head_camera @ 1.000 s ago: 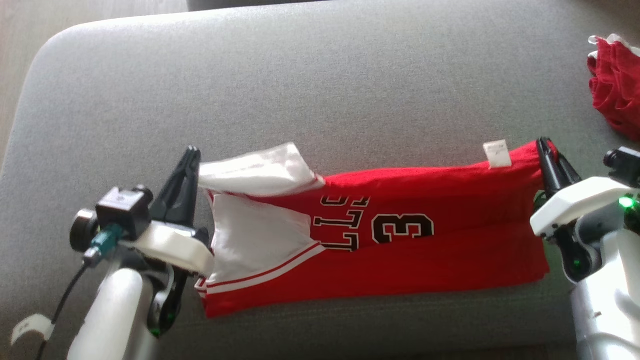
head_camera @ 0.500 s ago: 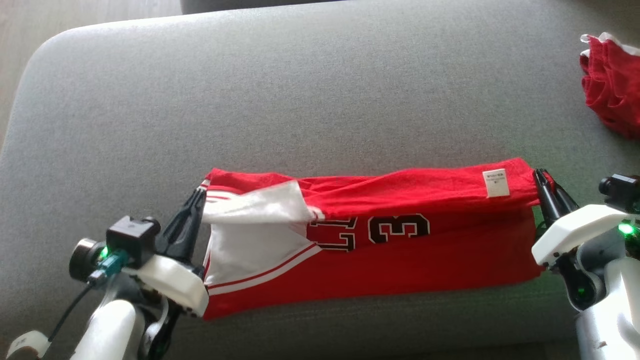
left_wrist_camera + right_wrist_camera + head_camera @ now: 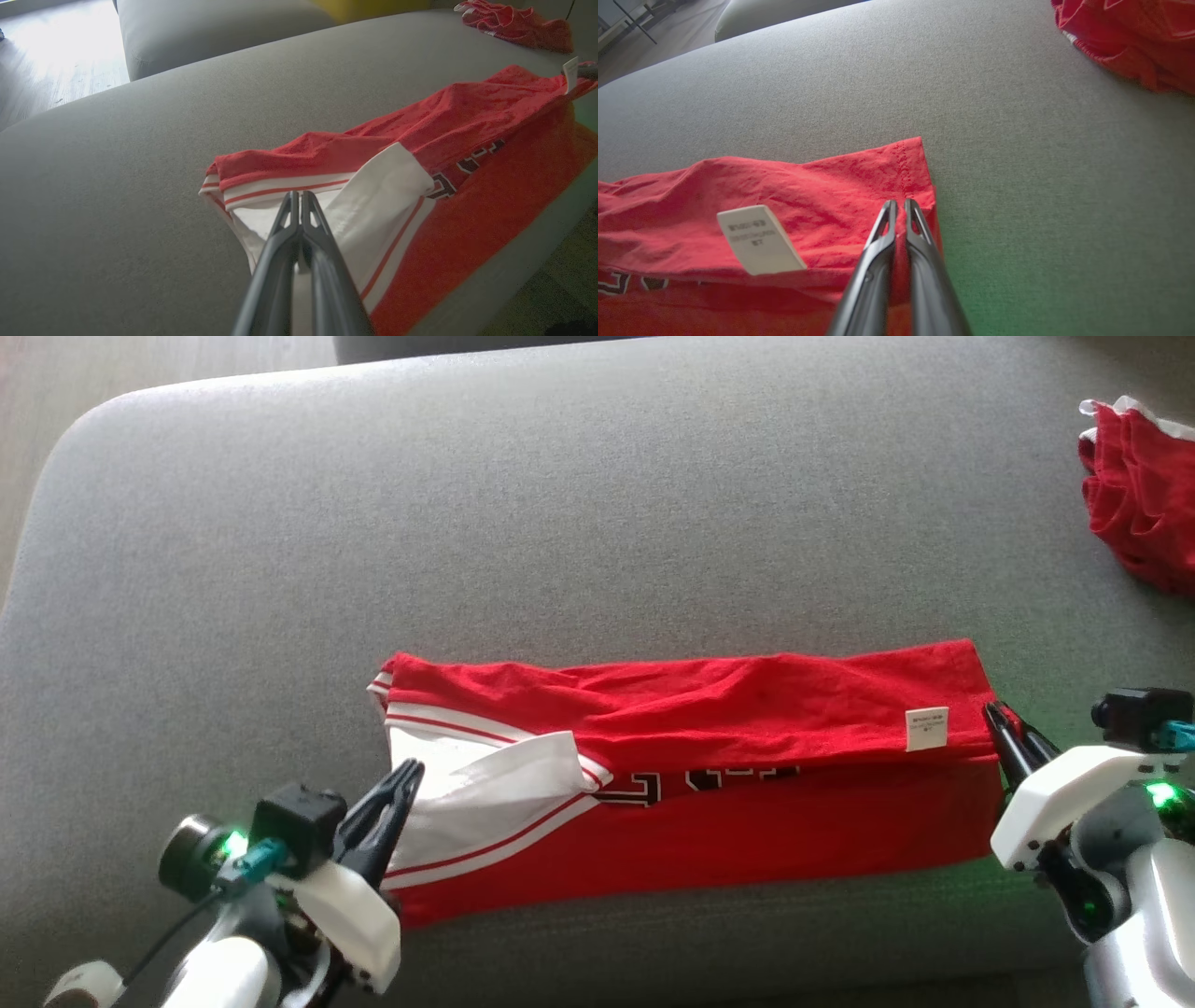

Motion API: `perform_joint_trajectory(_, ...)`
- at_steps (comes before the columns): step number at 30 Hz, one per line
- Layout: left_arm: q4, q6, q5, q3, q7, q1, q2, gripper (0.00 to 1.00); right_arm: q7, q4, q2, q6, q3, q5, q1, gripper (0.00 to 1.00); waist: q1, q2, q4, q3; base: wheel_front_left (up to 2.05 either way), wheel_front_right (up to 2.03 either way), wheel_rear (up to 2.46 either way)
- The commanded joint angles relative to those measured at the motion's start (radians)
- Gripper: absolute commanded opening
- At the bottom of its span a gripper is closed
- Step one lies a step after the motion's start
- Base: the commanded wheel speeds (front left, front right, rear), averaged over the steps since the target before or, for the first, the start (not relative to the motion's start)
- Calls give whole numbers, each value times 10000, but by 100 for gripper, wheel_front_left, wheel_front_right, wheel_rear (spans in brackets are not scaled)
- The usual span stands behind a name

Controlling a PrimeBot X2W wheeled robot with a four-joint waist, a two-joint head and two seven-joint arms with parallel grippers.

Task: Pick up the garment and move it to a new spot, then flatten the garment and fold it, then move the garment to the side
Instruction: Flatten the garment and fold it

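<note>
In the head view, a red garment (image 3: 747, 709) is seen laid in a long band across a grey cushion (image 3: 560, 523), toward 6 o'clock from the cushion's middle and close to its near edge. The band runs from 9 o'clock to 3 o'clock. Its far half is doubled over the near half, so that black lettering is half covered along the fold's edge. At the 9 o'clock end, white panels with red and white stripes are exposed, and a white flap (image 3: 504, 770) is turned over toward 3 o'clock. A small white label (image 3: 926, 728) is seen on the upper layer near the 3 o'clock end.

The left gripper (image 3: 409, 773) is placed at 8 o'clock of the garment, its dark fingers pressed together with the edge of the white flap pinched at the tips. In the left wrist view, the left gripper (image 3: 299, 196) is seen closed over the white panel, with the garment (image 3: 467, 140) stretching away toward 2 o'clock.

The right gripper (image 3: 991, 711) is set at the 3 o'clock end, its fingers likewise closed on the corner of the upper red layer. In the right wrist view, the right gripper (image 3: 900, 203) is seen with red cloth between the fingers, the garment (image 3: 808, 196) at 9 o'clock and the label (image 3: 759, 239) just beside it.

A second red cloth (image 3: 1139, 504) is bunched at 2 o'clock, well apart from the garment.
</note>
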Motion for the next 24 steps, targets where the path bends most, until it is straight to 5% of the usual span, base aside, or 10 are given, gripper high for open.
perform_joint_trajectory(1,-391,-56,11,268,60,-252,351,0,57,-451,-265,-2,209,19,-23,0,0,0,-17,-16,0,0,0)
perform_joint_trajectory(2,-415,-72,-18,210,106,-215,400,0,132,-492,-282,-2,211,39,28,5,0,0,-26,-31,0,0,0)
perform_joint_trajectory(3,-441,-87,-41,145,155,-180,455,0,235,-515,-298,-2,211,47,84,27,0,0,-35,-45,0,0,0)
perform_joint_trajectory(4,-441,-87,-41,145,155,-180,455,0,235,-515,-298,-2,211,47,84,27,0,0,-35,-45,0,0,0)
perform_joint_trajectory(8,-508,-143,-173,-133,370,-40,694,0,564,-597,-304,-2,91,-2,269,100,0,0,-61,-92,0,0,0)
perform_joint_trajectory(15,-567,-164,-379,-254,507,83,887,0,995,-683,-98,-2,-510,-428,396,100,0,0,-46,-188,0,0,0)
perform_joint_trajectory(16,-578,-167,-424,-266,542,100,912,16,1017,-705,-81,-2,-607,-527,400,100,0,0,-41,-211,0,0,0)
perform_joint_trajectory(19,-702,-177,-516,-326,630,115,1029,87,1032,-769,-6,-2,-865,-785,370,100,0,0,-21,-251,0,0,0)
perform_joint_trajectory(20,-765,-185,-544,-397,655,122,1094,100,1022,-796,42,-2,-958,-847,350,100,0,0,-12,-271,0,0,0)
perform_joint_trajectory(24,-980,-202,-692,-578,793,193,1345,100,968,-869,179,-2,-1232,-1098,293,100,0,0,33,-378,0,0,0)
